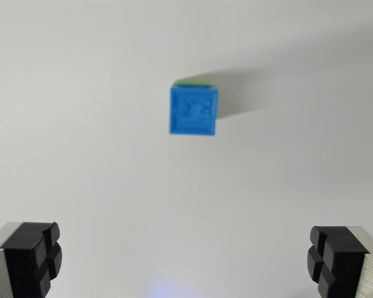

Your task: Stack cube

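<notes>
Blue cube (pixel 193 110) (embossed top) sits on a green cube (pixel 196 81); fingers (pixel 31 257) spread wide, empty.

Bare lab-style test bench, plain white tabletop (pixel 81 155), blue cube (pixel 193 111) on a green cube, no household clutter

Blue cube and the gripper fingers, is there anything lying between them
Nothing. In the wrist view, only bare white table lies between the blue cube and the open gripper; a green edge shows behind the cube.
</notes>
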